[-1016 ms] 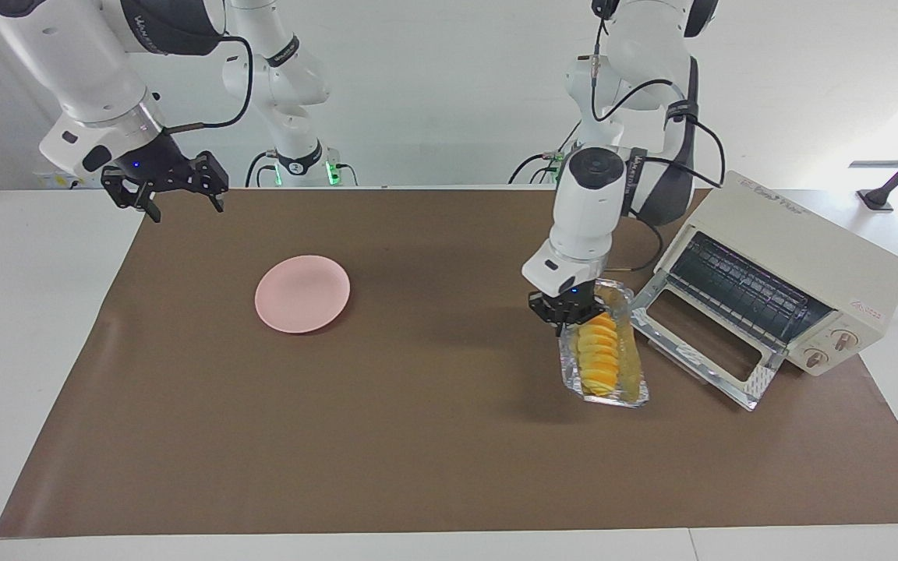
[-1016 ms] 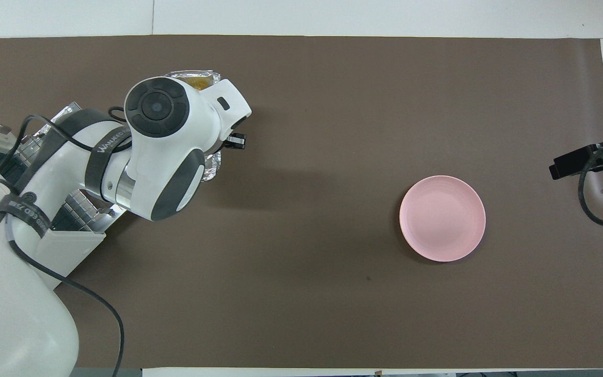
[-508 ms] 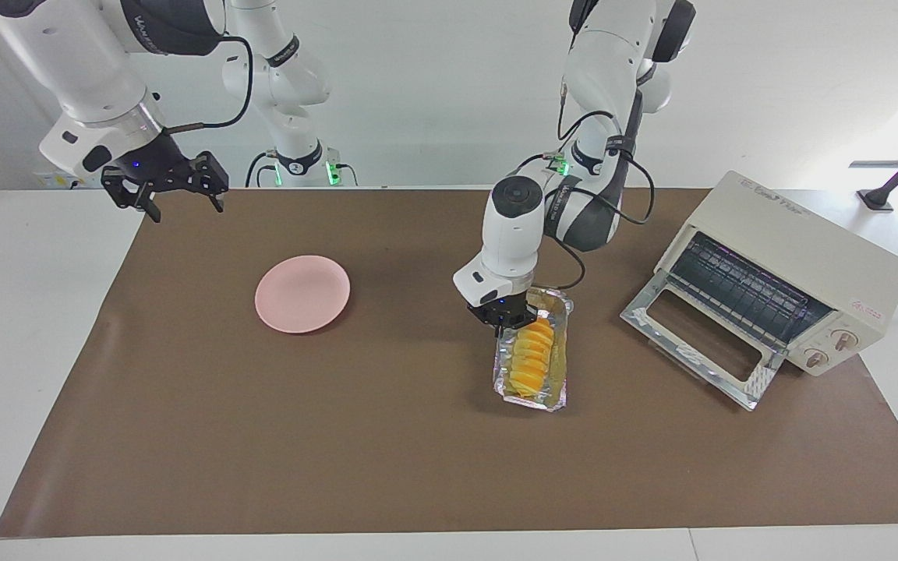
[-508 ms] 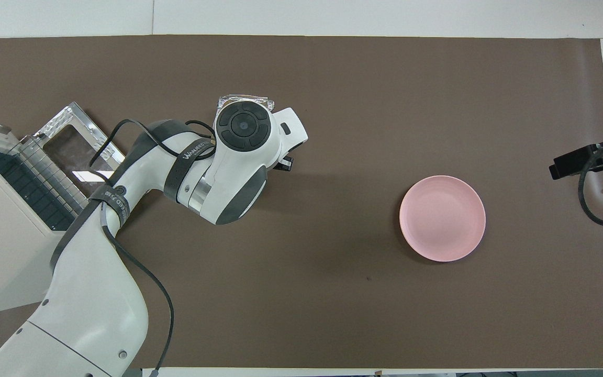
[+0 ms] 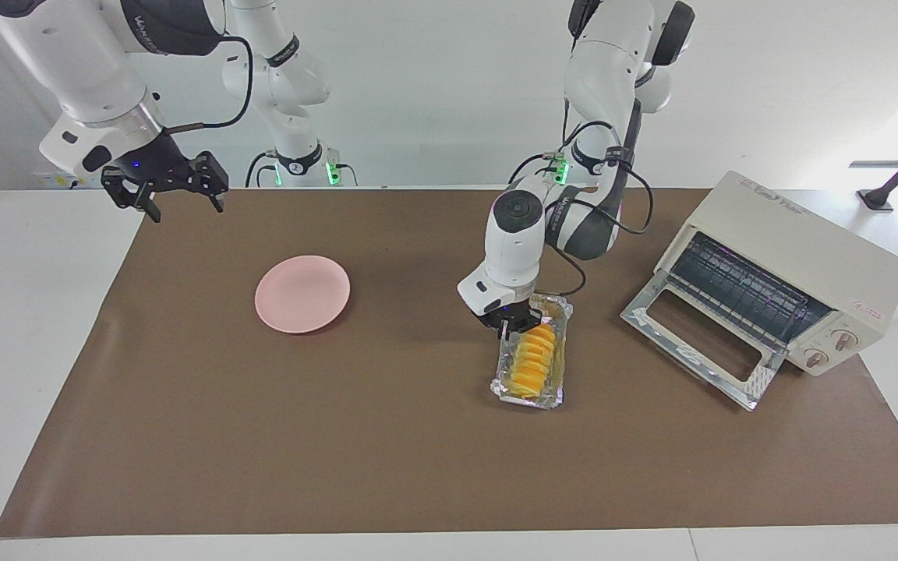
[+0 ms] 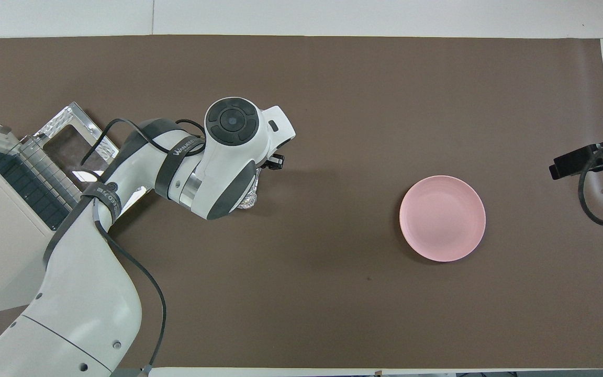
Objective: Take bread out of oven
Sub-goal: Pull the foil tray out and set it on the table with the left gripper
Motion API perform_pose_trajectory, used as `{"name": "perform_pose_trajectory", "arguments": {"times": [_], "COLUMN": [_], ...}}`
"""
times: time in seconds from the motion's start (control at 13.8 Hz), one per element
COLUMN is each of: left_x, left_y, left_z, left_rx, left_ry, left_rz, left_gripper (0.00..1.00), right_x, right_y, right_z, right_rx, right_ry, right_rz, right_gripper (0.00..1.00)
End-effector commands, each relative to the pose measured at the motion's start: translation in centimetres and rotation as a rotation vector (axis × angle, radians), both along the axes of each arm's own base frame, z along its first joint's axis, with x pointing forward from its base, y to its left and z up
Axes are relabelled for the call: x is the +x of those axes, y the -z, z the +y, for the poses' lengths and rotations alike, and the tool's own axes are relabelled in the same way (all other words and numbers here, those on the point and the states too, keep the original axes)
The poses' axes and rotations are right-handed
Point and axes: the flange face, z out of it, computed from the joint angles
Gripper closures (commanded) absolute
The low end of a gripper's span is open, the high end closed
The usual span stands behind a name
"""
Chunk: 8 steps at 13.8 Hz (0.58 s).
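From the facing view, the small ridged yellow-orange bread (image 5: 535, 360) lies in a crinkled silver foil tray (image 5: 531, 395) on the brown-covered table (image 5: 387, 460), out of the cream-white toaster oven (image 5: 796, 269), whose glass door hangs open. The left gripper (image 5: 513, 324) sits at the tray's end nearer the robots; I cannot tell whether it grips. The right gripper (image 5: 178, 199) waits, released, over the table's edge. From overhead, the left arm hides the tray; a round pink plate (image 6: 442, 218) lies toward the right arm's end.

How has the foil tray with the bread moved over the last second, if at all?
Yes. In the facing view the foil tray with the bread has gone from right beside the oven's open door toward the pink plate, and rests between them.
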Motion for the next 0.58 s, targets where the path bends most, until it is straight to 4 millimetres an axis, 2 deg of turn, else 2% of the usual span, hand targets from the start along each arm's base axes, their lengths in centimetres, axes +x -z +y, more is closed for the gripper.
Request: {"name": "perform_pose_trajectory", "arguments": {"times": [0.0,0.07,0.22,0.44,0.51], "left_x": [1.9,2.2,2.0,-0.3,-1.1], "left_y": [-7.3,-10.3,-14.7,-20.1,-21.0], "left_z": [7.6,10.6,17.2,24.4,26.6], "left_rx": [-0.028,-0.04,-0.03,-0.005,0.006], "left_ry": [-0.133,-0.186,-0.283,-0.37,-0.377], "left_rz": [-0.006,-0.005,0.011,0.061,0.089], "left_gripper": [0.0,0.0,0.0,0.0,0.0], "right_x": [-0.8,-0.9,-1.3,-1.3,-1.3], "right_y": [-0.1,-0.1,-0.9,-1.3,-1.3], "right_z": [-0.2,0.1,-0.2,-0.2,0.0], "right_rx": [0.0,0.001,0.001,-0.001,0.003], "right_ry": [0.005,0.002,0.003,0.012,0.024], "right_rz": [0.012,0.019,0.007,-0.01,-0.011], "right_gripper": [0.0,0.0,0.0,0.0,0.0]}}
